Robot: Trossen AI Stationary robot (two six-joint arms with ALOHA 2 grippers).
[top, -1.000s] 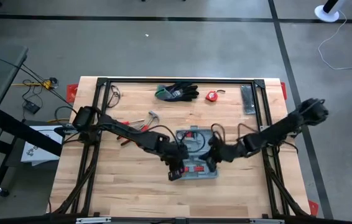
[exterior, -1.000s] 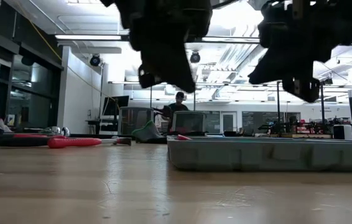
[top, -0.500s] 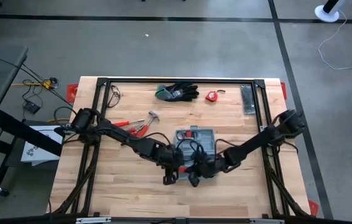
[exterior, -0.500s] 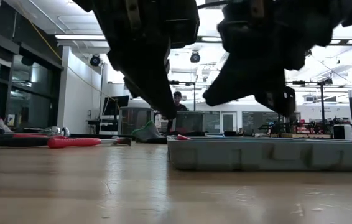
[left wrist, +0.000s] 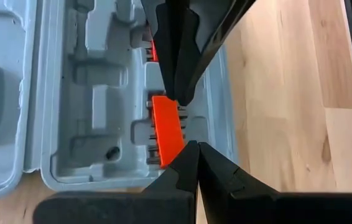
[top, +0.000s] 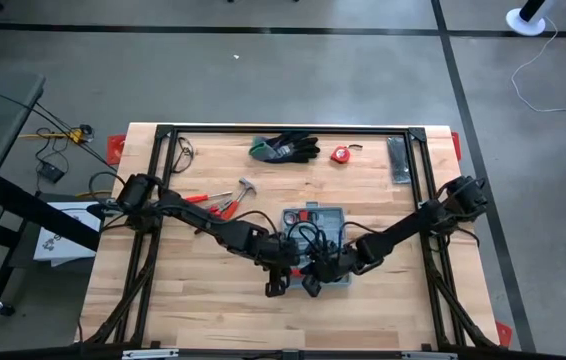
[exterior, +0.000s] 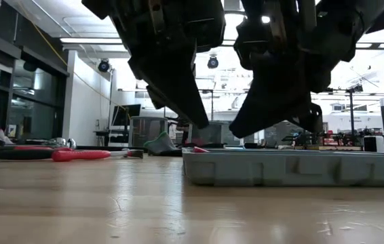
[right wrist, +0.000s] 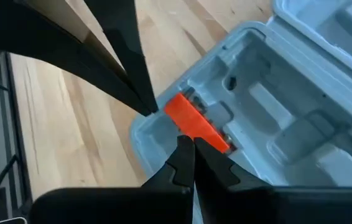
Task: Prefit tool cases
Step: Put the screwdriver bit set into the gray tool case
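Observation:
The grey-blue tool case (top: 319, 222) lies open on the table, its moulded recesses facing up (left wrist: 95, 93) (right wrist: 288, 106). An orange insert (left wrist: 165, 127) (right wrist: 191, 118) sits in the near half, close to one side wall. My left gripper (top: 288, 272) (left wrist: 194, 144) and my right gripper (top: 313, 274) (right wrist: 185, 140) are both shut. They slant down side by side over the insert. In the low view both tips, left (exterior: 202, 124) and right (exterior: 238, 132), hang a little above the case's rim (exterior: 294, 153).
Red-handled pliers and a small hammer (top: 221, 200) lie left of the case. At the table's far edge are black-and-green gloves (top: 285, 148), a red tape measure (top: 340, 154) and a dark flat bar (top: 398, 160). A black frame (top: 163, 135) runs around the table.
My right gripper has swung from over the case's middle toward its near left corner and come down beside the left gripper. My left gripper has sunk a little over the same corner. The case has stayed put.

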